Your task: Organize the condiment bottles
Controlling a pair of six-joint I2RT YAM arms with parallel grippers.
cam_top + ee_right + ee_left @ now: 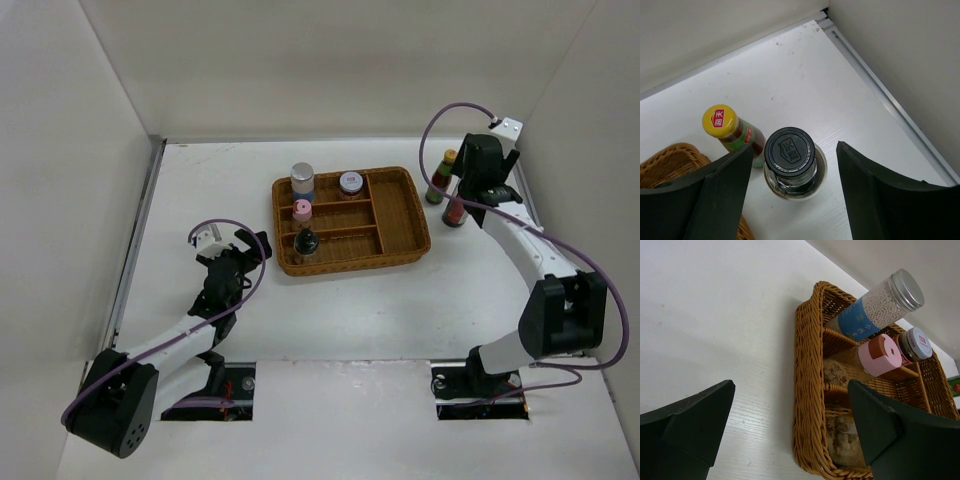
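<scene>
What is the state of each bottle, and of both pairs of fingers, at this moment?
silver-capped bottle: standing in tray
pink-capped bottle: standing in tray
black-capped dark bottle: standing in tray
red-lidded jar: standing in tray
yellow-capped bottle: standing on table, outside tray
tall black-capped bottle: standing on table, between right fingers
left fingers: open, empty
right fingers: open, not gripping

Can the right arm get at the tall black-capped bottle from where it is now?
Probably yes. The right gripper sits open above the black-capped bottle, one finger on each side with gaps showing. The yellow-capped bottle stands close beside one finger and might get nudged.
</scene>
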